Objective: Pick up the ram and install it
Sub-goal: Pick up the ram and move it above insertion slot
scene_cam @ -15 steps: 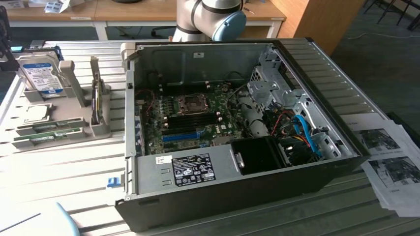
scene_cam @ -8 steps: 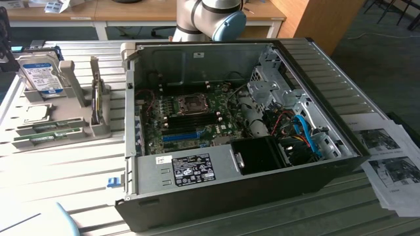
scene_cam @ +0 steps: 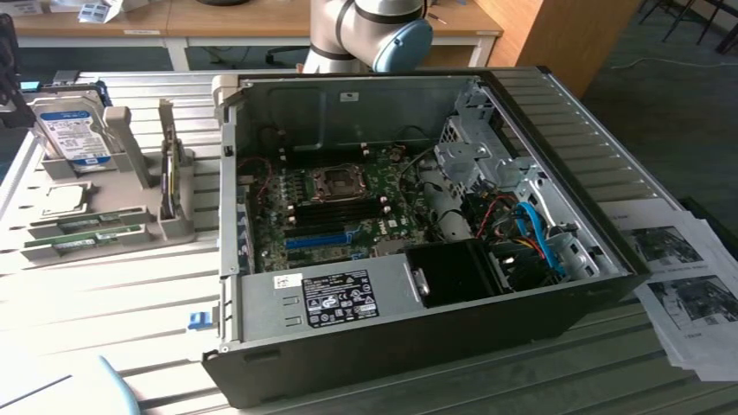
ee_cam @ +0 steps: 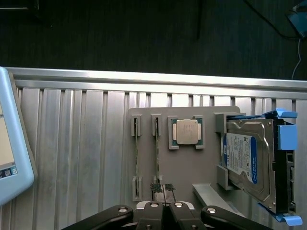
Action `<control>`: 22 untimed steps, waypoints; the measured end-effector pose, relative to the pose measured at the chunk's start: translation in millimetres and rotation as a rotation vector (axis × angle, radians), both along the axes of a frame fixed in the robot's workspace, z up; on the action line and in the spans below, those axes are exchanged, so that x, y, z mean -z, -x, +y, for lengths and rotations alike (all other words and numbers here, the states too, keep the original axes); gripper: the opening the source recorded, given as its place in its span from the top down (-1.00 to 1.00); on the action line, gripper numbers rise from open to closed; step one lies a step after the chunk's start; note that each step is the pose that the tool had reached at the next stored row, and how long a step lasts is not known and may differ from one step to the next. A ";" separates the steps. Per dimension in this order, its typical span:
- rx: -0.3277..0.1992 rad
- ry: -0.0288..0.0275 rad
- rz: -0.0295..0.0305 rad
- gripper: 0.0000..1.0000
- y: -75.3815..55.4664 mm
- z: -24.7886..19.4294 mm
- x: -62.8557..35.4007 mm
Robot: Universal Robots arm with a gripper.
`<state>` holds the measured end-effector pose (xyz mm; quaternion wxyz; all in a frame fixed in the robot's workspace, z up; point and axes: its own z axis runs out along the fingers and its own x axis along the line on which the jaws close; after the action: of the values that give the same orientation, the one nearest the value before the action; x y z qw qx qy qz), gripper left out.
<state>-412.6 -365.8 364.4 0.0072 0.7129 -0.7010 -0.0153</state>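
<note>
Two ram sticks [ee_cam: 157, 153] [ee_cam: 136, 155] stand on edge, thin and green, in slots of a grey holder [ee_cam: 192, 165]. My gripper [ee_cam: 162, 188] hovers above the holder with its dark fingertips [ee_cam: 156, 188] pressed together and nothing between them, still high above the sticks. In the exterior view the same ram sticks [scene_cam: 90, 223] [scene_cam: 83, 243] lie in the holder [scene_cam: 116, 203] at that view's left, beside the open computer case [scene_cam: 392, 346]. The motherboard [scene_cam: 334, 207] lies exposed inside the case.
On the holder a silver CPU [ee_cam: 187, 132] sits next to a hard drive [ee_cam: 244, 160] in a blue bracket. A pale blue device [ee_cam: 9, 148] lies on the ribbed metal table [ee_cam: 72, 143]. Printed papers [scene_cam: 680, 285] lie at the exterior view's right. The arm's joint [scene_cam: 369, 35] rises behind the case.
</note>
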 end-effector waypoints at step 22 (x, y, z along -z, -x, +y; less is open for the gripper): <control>0.000 0.0001 0.0002 0.81 0.0 0.0 10.7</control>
<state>-412.6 -365.8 353.6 0.0073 0.7129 -0.7010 -0.0153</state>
